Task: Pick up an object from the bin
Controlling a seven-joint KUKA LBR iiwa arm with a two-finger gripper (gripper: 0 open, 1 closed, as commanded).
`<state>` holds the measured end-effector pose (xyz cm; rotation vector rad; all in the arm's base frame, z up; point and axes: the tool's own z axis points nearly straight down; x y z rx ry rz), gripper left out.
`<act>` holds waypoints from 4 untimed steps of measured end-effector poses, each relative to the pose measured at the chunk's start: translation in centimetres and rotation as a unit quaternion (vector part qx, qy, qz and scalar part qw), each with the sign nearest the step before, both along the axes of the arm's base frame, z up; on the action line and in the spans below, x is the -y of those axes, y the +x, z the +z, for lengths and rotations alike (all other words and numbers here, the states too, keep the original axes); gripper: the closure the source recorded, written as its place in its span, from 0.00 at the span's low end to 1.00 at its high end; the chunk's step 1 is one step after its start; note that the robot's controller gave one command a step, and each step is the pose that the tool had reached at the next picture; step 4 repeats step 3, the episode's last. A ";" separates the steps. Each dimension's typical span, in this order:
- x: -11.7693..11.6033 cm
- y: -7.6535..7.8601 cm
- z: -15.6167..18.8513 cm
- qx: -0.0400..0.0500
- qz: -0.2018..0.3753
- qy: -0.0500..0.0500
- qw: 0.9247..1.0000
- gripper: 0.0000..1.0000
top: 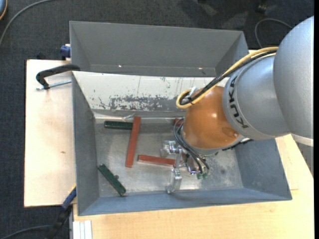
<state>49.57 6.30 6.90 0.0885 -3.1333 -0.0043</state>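
at the left of the grey metal bin (82, 143) a flat dark green bar (111, 179) lies slantwise near the front corner, and a second dark green bar (118, 125) rests along the foot of the back wall. both look loosely dropped, not arranged. next comes a long red-brown bar (133, 141), lying flat and nearly upright in the view. a shorter red-brown bar (154, 159) lies crosswise just beside its lower end. this shorter bar's right end runs in under the gripper (175, 177), which points down close to the floor by the front wall, likely so as to meet a flat piece from above. it seems the nearest candidate. whether the gripper is open, closed or holding anything i cannot tell. behind it sit the orange wrist cover (207, 123) and the grey arm (279, 83).
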 end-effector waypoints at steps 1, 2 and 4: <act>0.2 0.3 0.1 0.003 -0.002 -0.001 1.000 1.00; -3.5 2.5 0.2 0.007 0.097 0.000 0.995 1.00; -6.5 4.7 16.4 0.011 0.014 0.001 1.000 1.00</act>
